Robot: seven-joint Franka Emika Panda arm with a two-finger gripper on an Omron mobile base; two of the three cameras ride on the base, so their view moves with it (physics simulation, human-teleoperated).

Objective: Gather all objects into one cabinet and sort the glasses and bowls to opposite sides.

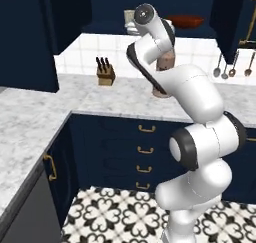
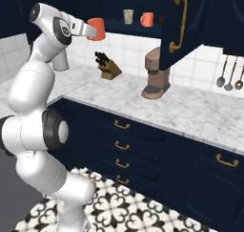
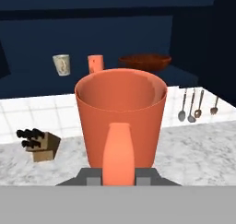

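Orange mug (image 3: 120, 121) fills the gripper (image 2: 88, 30), whose fingers are closed on it by its handle, raised before the open cabinet (image 3: 92, 38). Carrying step, apparently; ahead on the shelf stand a tumbler (image 3: 95, 63) and bowl (image 3: 145, 61). Next: reach forward, set it beside the tumbler.

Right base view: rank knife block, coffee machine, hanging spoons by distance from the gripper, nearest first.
Gripper holds an orange cup, upper left.
1. Knife block, on the counter just below and right of it.
2. Coffee machine, mid-counter, further right.
3. Hanging spoons, on the far right wall.
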